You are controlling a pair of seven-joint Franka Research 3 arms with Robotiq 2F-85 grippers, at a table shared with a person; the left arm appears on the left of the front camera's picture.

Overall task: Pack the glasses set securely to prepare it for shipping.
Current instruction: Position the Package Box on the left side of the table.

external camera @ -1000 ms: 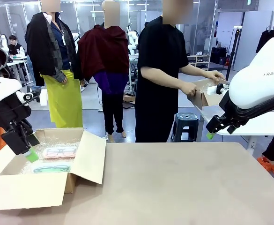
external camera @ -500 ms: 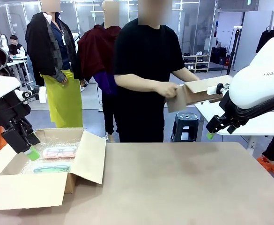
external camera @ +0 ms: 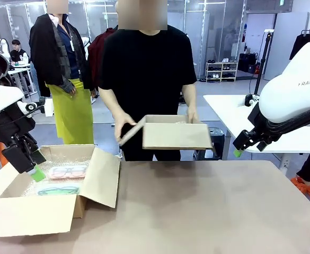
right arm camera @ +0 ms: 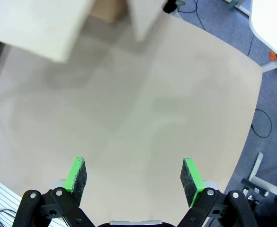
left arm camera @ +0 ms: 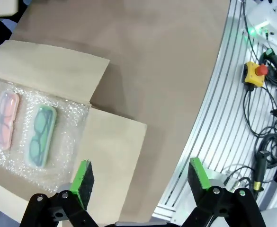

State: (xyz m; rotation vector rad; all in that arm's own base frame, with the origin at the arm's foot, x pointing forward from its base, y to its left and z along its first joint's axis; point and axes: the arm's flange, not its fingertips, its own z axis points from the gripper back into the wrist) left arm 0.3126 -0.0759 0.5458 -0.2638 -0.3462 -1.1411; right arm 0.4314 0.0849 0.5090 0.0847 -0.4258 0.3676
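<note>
Front view: at the far edge of the table (external camera: 197, 211), a person holds a second cardboard box (external camera: 173, 133) just above the tabletop at centre frame, one hand (external camera: 124, 123) on its raised flap, apparently bringing it in for the packing. Half a second ago that box was still off to the right, above the side table; a second ago the person stood turned toward it there. At lower left, the open carton (external camera: 49, 185) holds both glasses packs on bubble wrap, the pink-red pack (external camera: 67, 171) behind the teal-green pack (external camera: 58, 190). The left gripper (external camera: 33, 168) hovers over the carton's left rim, hardly moved. The right gripper (external camera: 241, 146) hangs at right, clear of the table; its jaw spacing cannot be told here.

Left wrist view: the left gripper (left arm camera: 141, 179), at bottom, stands wide and empty. The pink-red pack (left arm camera: 4, 119) and teal-green pack (left arm camera: 40, 135) lie side by side at left, cushioned for transit.

Right wrist view: the right gripper (right arm camera: 134, 178) is spread wide over bare tabletop, holding nothing; the person's box (right arm camera: 48, 28) blurs across the upper left.
</note>
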